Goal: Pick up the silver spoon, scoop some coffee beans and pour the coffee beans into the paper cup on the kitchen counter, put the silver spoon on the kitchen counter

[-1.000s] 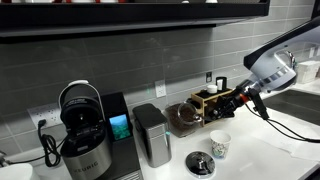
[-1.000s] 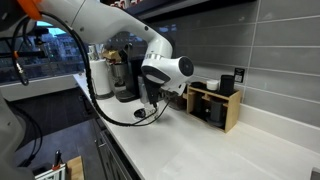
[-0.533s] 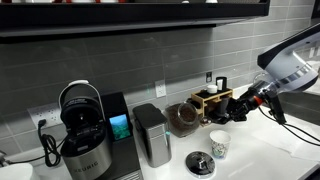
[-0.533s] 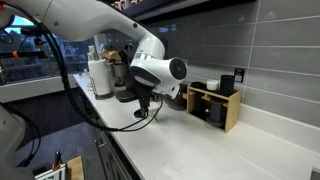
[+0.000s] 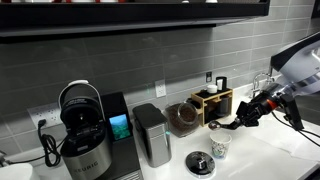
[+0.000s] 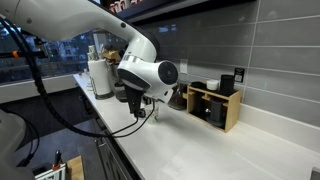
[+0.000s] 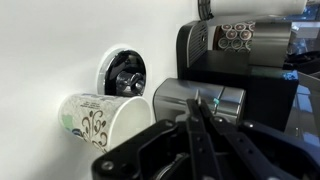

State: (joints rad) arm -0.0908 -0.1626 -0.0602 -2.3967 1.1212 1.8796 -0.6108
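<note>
My gripper (image 5: 241, 121) is shut on the handle of the silver spoon (image 5: 214, 126), whose bowl hangs just above the rim of the paper cup (image 5: 219, 146) on the kitchen counter (image 5: 272, 160). I cannot tell whether the spoon holds beans. The glass jar of coffee beans (image 5: 182, 118) stands behind the cup, to its left. In the wrist view the closed fingers (image 7: 196, 128) pinch the thin spoon (image 7: 198, 102), and the printed cup (image 7: 100, 122) lies beside them. In an exterior view the arm's body hides the gripper (image 6: 143, 103) and part of the cup.
A flat black disc (image 5: 200, 163) lies on the counter by the cup. A tall grey canister (image 5: 152, 135) and a coffee machine (image 5: 85, 130) stand further along. A wooden rack (image 5: 213, 100) sits against the tiled wall behind the jar.
My gripper has pulled back from the jar with the spoon, so the spoon's bowl has moved from the jar to over the paper cup.
</note>
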